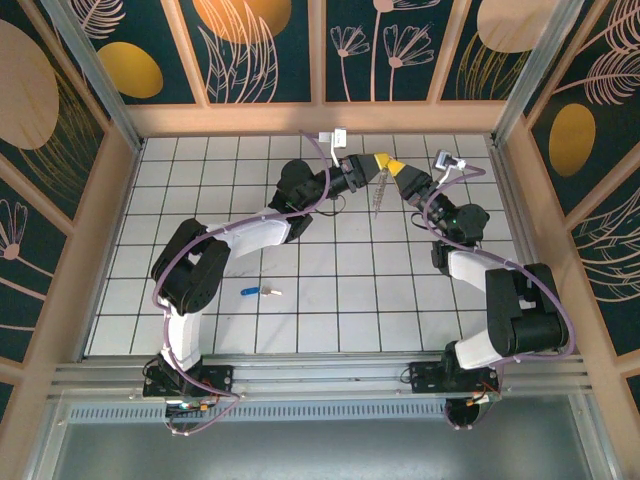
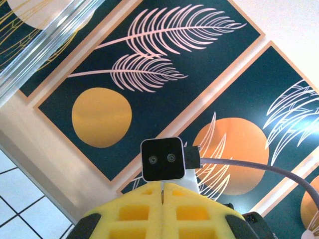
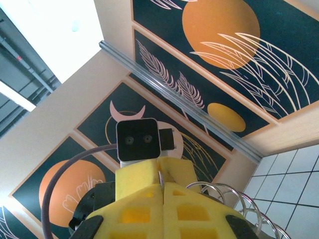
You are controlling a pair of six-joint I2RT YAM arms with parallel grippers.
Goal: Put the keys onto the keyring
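Observation:
The key, silver with a blue head, lies flat on the white tiles in front of the left arm, far from both grippers. At the back of the table my left gripper and right gripper meet tip to tip above the floor. The keyring hangs below them as a silvery string of metal rings. In the left wrist view my left gripper is shut, a thin metal edge pinched between its yellow pads. My right gripper is shut on a thin ring, and several keyring loops curl off to its right.
Patterned wall panels enclose the tiled floor on three sides, close behind the raised grippers. A metal rail runs along the near edge at the arm bases. Purple cables loop off both wrists.

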